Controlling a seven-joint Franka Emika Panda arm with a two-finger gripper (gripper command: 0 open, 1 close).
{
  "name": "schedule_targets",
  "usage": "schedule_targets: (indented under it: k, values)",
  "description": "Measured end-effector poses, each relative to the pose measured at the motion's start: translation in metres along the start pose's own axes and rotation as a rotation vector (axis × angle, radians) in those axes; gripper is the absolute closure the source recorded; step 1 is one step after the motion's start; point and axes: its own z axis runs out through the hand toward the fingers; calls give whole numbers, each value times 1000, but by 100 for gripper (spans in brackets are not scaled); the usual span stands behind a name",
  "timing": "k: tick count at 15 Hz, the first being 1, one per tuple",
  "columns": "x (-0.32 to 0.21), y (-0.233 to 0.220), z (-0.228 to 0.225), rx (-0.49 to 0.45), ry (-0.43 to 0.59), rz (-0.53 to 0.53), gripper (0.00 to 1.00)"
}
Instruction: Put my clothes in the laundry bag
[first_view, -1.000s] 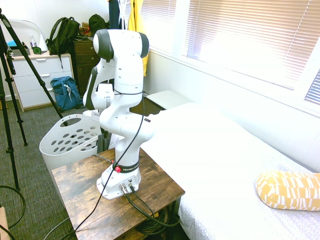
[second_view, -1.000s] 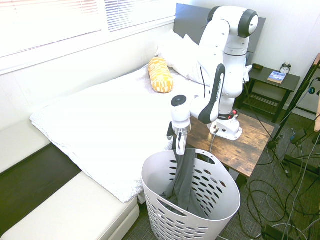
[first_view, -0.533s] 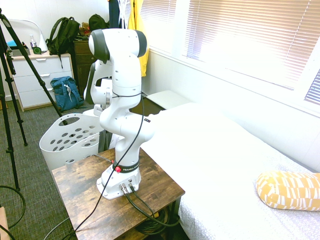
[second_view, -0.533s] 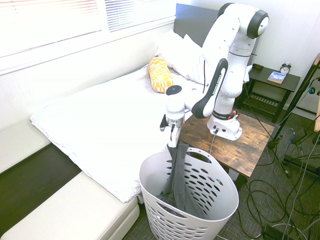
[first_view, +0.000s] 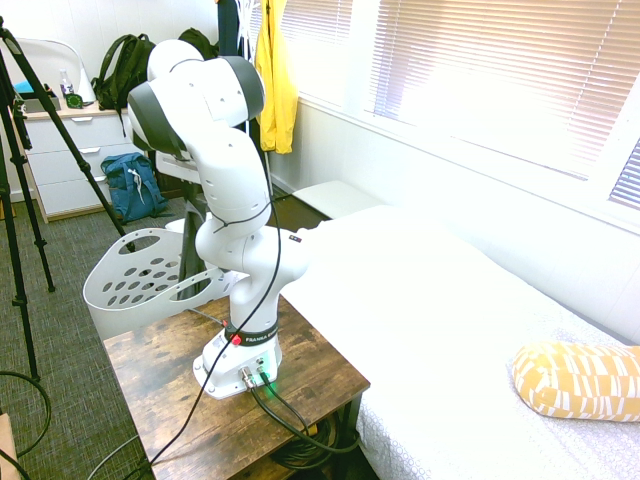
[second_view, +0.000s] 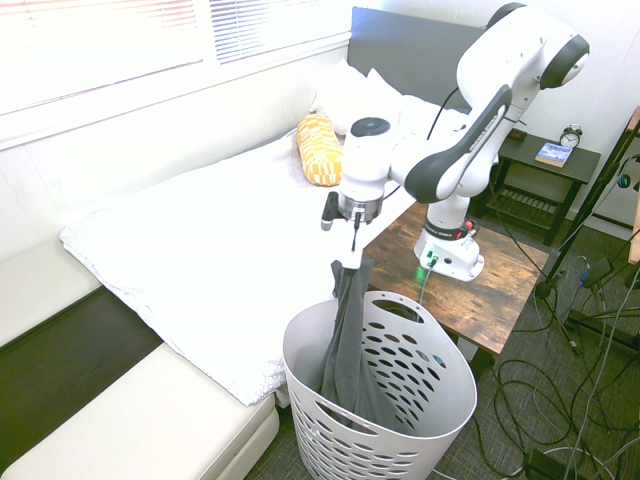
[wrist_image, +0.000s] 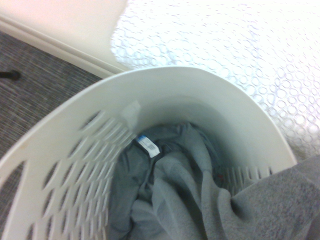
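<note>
- I have one piece of clothes (second_view: 348, 345) in play: a single charcoal-grey garment, hanging in a long drape with its lower part down inside the laundry bag (second_view: 440, 415) and its top edge above the rim.
- From the wrist view, the grey fabric (wrist_image: 175, 200) is bunched on the floor of the laundry bag (wrist_image: 60, 150), with a small white and blue label showing among the folds.
- The gripper (second_view: 352, 262) hangs straight above the rim on the bed side of the laundry bag, and its fingers are pinched together on the top of the garment, so the cloth is stretched between them and the pile below.
- My read on progress: most of it is done, since the bulk already lies inside; what is left is letting go so the upper part drops in too, then clearing the arm away.
- I would watch that the held end falls inside the rim and does not flop over the edge toward the bed.
- Count: one garment, one white laundry bag with oval holes and a cut-out handle.
- Just beside the laundry bag stands the wooden counter (second_view: 500, 290) that carries the arm, and the white bed (second_view: 200, 260) runs along its other side.
- On the bed, well away from the laundry bag, I count one yellow patterned pillow (second_view: 320, 150).
- From the other side of the room I can see one blue backpack (first_view: 130, 185) on the floor beyond the laundry bag (first_view: 130, 275), and one yellow coat (first_view: 275, 85) hanging by the window.
</note>
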Motion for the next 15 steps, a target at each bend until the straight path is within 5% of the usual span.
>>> schedule_targets:
  k: [2, 3, 8, 15]
  values:
    - [-51, -5, -22, 19, 27, -53, 100]
    - [-74, -4, -21, 15, 32, -76, 0]
    - [-98, 0, 16, -73, 11, -113, 0]
    - [-70, -13, 14, -67, 13, -60, 0]
